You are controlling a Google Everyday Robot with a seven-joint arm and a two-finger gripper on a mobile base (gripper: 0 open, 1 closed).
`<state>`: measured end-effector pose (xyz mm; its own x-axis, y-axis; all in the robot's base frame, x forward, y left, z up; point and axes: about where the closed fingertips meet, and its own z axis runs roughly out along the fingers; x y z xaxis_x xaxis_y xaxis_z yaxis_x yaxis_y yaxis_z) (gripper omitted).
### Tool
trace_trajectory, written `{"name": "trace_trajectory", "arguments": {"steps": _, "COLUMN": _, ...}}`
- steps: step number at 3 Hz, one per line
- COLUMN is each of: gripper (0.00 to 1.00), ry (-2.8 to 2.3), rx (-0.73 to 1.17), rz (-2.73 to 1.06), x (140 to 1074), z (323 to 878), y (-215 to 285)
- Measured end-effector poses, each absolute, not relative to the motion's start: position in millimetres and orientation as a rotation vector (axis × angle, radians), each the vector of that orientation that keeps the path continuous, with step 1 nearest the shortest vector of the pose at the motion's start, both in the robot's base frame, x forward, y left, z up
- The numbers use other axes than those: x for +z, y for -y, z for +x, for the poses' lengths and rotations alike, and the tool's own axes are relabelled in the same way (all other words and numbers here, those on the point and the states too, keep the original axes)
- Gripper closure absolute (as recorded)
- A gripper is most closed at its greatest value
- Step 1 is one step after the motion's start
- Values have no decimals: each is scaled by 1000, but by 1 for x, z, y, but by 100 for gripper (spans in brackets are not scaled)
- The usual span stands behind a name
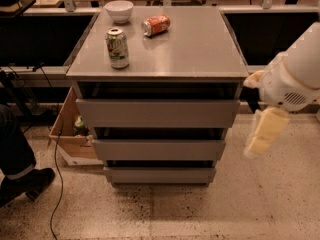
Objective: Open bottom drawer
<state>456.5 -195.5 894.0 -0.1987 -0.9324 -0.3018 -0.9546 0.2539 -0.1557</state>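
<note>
The grey cabinet [200, 54] stands in the middle of the camera view with three drawers. The bottom drawer [160, 175] is the lowest one, a plain flat grey front just above the floor, and it looks pushed in. My gripper [263, 134] is pale yellow and hangs from the white arm [297, 74] to the right of the cabinet. It is level with the top drawer, apart from the cabinet's side, and higher than the bottom drawer. It holds nothing that I can see.
On the cabinet top are an upright green can [117, 47], a red can [156, 25] on its side and a white bowl [119, 10]. A cardboard box [70, 134] sits on the floor at the left, with a cable [56, 184] and a person's shoe [25, 181].
</note>
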Motion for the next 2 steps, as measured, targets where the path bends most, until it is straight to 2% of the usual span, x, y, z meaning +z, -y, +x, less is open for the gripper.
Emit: {"name": "trace_trajectory", "arguments": {"steps": 2, "gripper": 0, "ry": -2078, "rx": 395, "rz": -1706, "x": 716, "z": 481, "y": 153}}
